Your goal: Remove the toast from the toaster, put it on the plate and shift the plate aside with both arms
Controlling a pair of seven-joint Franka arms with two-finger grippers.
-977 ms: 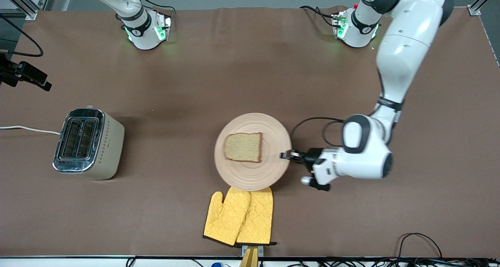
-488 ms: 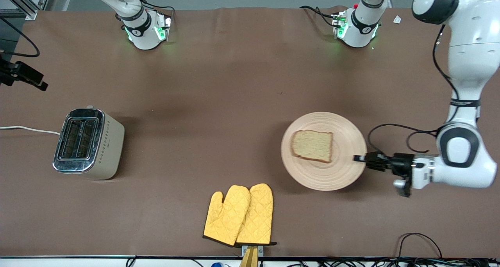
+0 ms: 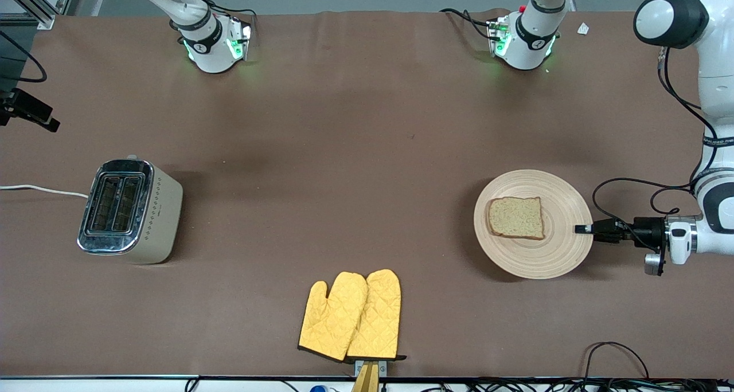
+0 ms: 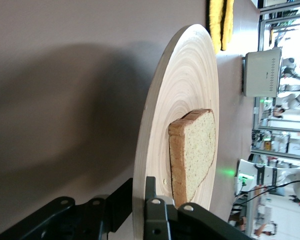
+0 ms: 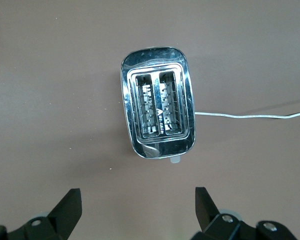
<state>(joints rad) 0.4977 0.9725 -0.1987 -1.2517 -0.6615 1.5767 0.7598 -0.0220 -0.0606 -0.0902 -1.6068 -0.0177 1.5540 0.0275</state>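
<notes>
The left gripper is clamped on the rim of the plate, which sits toward the left arm's end of the counter. The toast lies flat on the plate. The right gripper hangs over the toaster with its jaws wide apart, holding nothing. Two yellow oven mitts lie at the counter's near edge.

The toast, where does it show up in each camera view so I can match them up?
Front view: the toast lies on the plate, toward the left arm's end of the table.
Left wrist view: the toast is seen edge-on on the plate, just past the left gripper, shut on the rim.
Right wrist view: not in it.
Shared landmark: the toaster.
</notes>
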